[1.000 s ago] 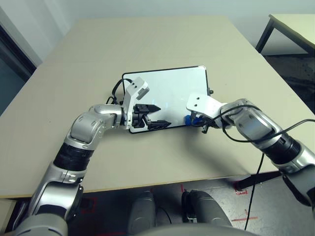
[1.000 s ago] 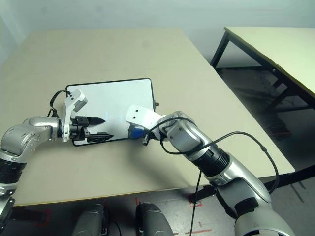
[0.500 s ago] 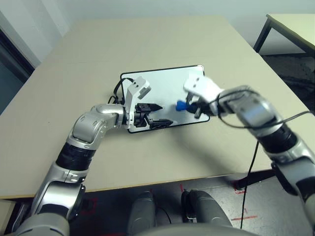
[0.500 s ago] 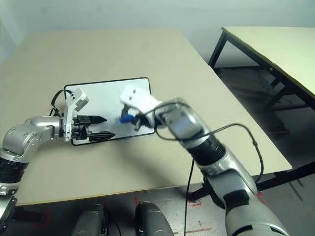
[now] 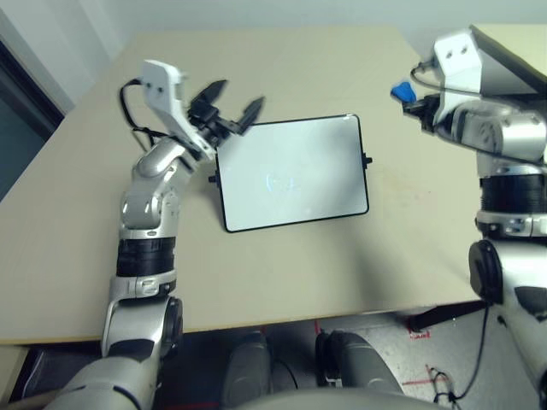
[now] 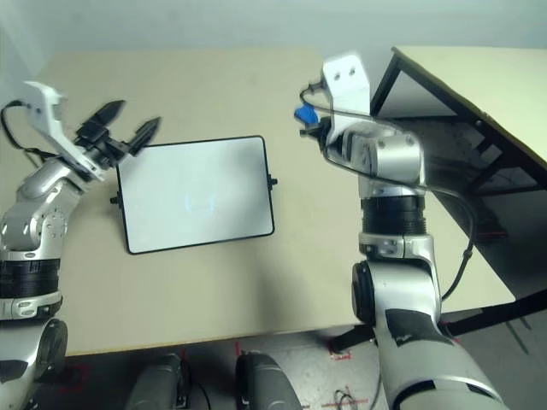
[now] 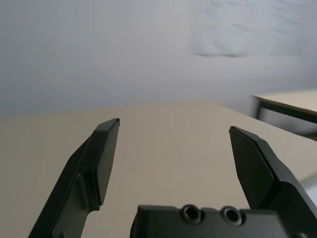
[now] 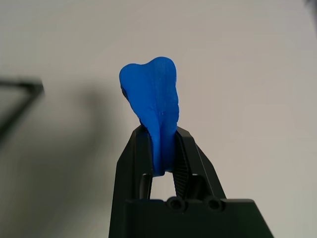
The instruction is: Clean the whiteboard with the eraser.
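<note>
Blue eraser (image 8: 151, 111) pinched in right end effector (image 8: 161, 148), seemingly above table (image 5: 282, 68).

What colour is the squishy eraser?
Bright blue; the eraser shows best in the right wrist view.

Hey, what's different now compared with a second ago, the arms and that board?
Both arms have lifted off the white rectangular whiteboard with the black frame and swung apart. The left pincer, open, left the board's near corner and now sits raised past its far left corner. The right pincer carried the small blue eraser from the board's near right edge up and out to the right. It stays shut on it. The board lies flat on the beige table.
</note>
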### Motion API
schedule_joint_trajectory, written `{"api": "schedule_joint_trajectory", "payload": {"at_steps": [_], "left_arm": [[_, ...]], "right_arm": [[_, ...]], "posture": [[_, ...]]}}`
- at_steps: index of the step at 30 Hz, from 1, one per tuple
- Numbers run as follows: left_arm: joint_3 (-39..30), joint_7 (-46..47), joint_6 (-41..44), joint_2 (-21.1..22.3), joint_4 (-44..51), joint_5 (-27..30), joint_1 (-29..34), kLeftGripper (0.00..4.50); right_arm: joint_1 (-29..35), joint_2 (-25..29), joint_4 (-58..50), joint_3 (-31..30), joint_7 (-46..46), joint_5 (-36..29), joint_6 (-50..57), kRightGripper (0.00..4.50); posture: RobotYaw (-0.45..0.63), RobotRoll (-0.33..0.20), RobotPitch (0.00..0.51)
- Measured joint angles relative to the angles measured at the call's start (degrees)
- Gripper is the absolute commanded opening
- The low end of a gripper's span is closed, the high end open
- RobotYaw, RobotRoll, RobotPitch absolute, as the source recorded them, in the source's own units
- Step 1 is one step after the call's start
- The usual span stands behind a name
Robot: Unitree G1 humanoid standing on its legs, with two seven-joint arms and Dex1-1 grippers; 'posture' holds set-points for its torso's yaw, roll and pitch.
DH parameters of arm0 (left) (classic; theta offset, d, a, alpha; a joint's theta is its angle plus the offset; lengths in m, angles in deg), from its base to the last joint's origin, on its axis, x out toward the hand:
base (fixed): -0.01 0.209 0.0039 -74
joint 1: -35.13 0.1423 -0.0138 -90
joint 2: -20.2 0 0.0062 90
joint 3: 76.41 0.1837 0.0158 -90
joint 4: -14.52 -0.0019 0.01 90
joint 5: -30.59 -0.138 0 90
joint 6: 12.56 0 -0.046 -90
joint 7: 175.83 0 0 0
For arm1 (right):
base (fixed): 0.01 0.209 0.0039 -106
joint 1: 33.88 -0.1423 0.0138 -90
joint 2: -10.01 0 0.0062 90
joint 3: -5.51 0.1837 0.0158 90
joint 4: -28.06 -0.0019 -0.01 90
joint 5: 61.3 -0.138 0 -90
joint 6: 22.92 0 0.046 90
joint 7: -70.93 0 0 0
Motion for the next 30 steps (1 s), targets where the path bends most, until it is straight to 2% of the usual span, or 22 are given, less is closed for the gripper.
{"api": "schedule_joint_trajectory", "payload": {"at_steps": [4, 8, 13, 20, 25, 30], "left_arm": [[-3.19, 3.62, -7.21, 0.84, -4.20, -2.18, 6.08, 4.50], [-3.81, 5.05, -8.83, 0.07, -7.02, -2.67, 11.74, 4.50], [-3.46, 4.86, -8.64, -1.88, -11.08, -2.38, 14.78, 4.50], [-2.45, 3.62, -7.99, -2.88, -15.72, -1.45, 12.53, 4.50], [-2.64, 3.20, -8.65, -1.18, -18.92, -1.20, 8.02, 4.50], [-4.23, 5.16, -12.55, 1.22, -24.09, -1.50, 4.90, 4.50]], "right_arm": [[3.23, -1.93, 0.49, -0.01, -1.04, -0.34, 0.70, 0.56], [3.93, -2.69, 1.06, -0.07, -1.30, -0.64, 0.68, 0.56], [4.09, -2.99, 1.63, -0.81, 0.14, -0.96, -0.55, 2.24], [4.90, -0.23, 2.84, -0.51, 4.35, -1.93, -9.44, 4.48], [4.46, 1.38, 5.94, 5.55, 3.23, -3.90, -22.41, 4.48], [1.56, 4.67, 18.23, 9.36, 0.76, -4.17, -42.19, 4.48]], "posture": [[0.00, 0.000, 0.062], [0.00, 0.000, 0.063], [0.01, 0.000, 0.060], [-0.01, 0.000, 0.051], [-0.03, 0.000, 0.045], [-0.04, 0.000, 0.039]]}}
